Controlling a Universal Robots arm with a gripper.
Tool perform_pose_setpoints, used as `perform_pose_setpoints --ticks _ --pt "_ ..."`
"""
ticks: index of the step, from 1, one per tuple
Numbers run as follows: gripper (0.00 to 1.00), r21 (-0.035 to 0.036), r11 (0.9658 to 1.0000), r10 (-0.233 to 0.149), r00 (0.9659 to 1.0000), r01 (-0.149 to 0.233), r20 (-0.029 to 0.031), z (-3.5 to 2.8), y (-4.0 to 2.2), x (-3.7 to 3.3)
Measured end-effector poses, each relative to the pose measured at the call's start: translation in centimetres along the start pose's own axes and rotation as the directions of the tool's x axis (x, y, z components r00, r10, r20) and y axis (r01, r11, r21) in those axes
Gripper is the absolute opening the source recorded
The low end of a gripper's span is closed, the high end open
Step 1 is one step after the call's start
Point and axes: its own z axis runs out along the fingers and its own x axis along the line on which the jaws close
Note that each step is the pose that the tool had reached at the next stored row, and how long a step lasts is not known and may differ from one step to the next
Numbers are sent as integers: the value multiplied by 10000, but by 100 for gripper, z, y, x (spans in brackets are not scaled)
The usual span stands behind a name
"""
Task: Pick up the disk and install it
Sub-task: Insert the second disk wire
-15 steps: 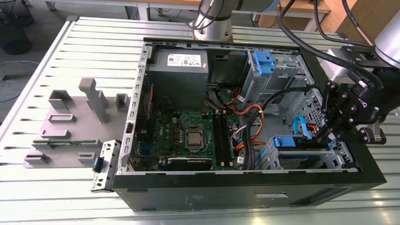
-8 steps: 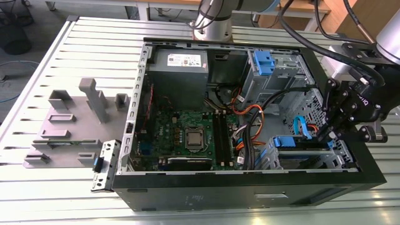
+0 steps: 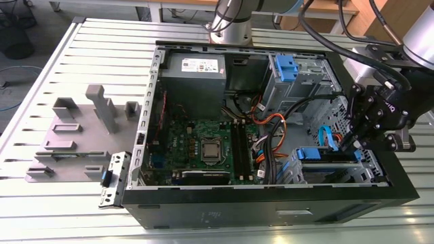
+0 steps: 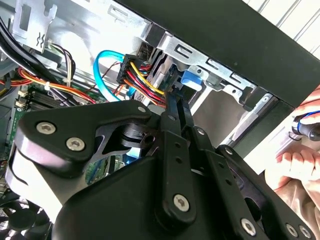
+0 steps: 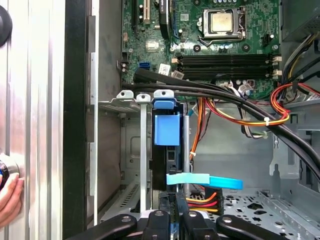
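The disk — blue-railed — stands on edge inside its bay.

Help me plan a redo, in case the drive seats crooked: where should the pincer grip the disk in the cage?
Grip the disk across its two broad faces at the exposed end, coming straight in through the case's open side, along the slot. It stands on edge between the cage walls, so probably only that end is free. Keep off the blue cable crossing beside it.
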Motion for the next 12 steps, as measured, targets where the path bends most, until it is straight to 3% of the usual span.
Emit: perform_pose_setpoints --ticks 12 --pt "16 0 10000 3 10000 -3 0 12 9 -9"
